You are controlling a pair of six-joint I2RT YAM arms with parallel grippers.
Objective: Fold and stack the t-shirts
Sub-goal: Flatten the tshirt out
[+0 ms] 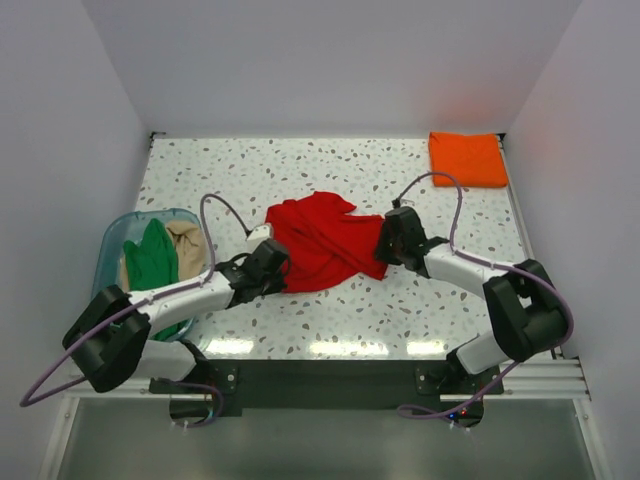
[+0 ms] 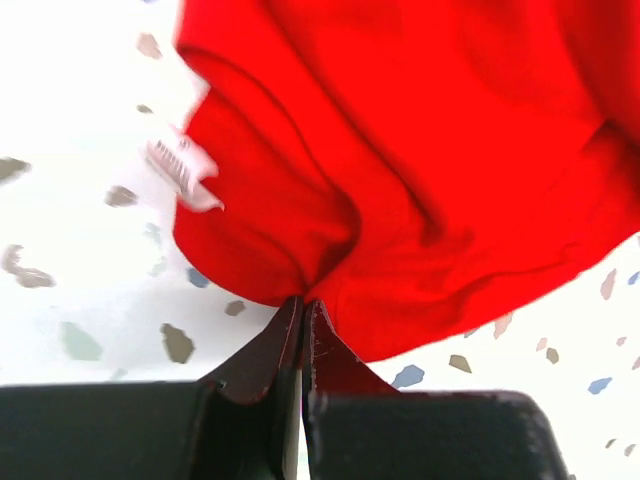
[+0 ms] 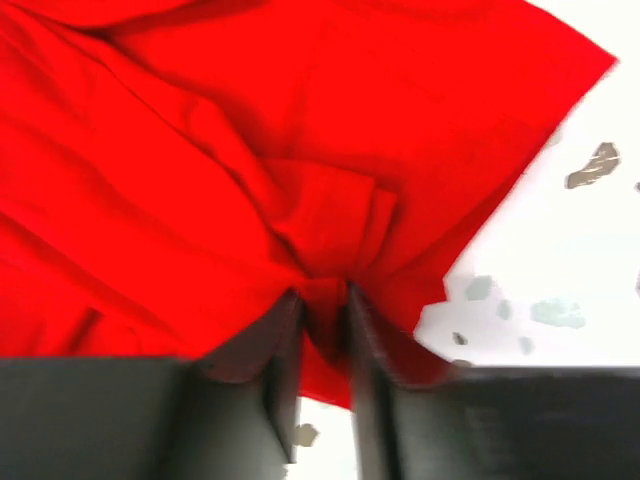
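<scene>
A bright red t-shirt [image 1: 325, 240] lies crumpled in the middle of the speckled table [image 1: 330, 320]. My left gripper [image 1: 272, 262] sits at its left edge. In the left wrist view the jaws of the left gripper [image 2: 302, 302] are pressed together on a pinch of the red cloth [image 2: 400, 150], with the white neck label [image 2: 180, 170] just to the left. My right gripper [image 1: 392, 240] is at the shirt's right edge. In the right wrist view the right gripper [image 3: 322, 298] is shut on a bunched fold of the red cloth [image 3: 250, 130]. A folded orange t-shirt [image 1: 467, 158] lies at the far right corner.
A clear bluish tub [image 1: 112, 232] stands at the left edge, holding a green t-shirt [image 1: 152, 258] and a tan one [image 1: 188, 245]. White walls close in the table on three sides.
</scene>
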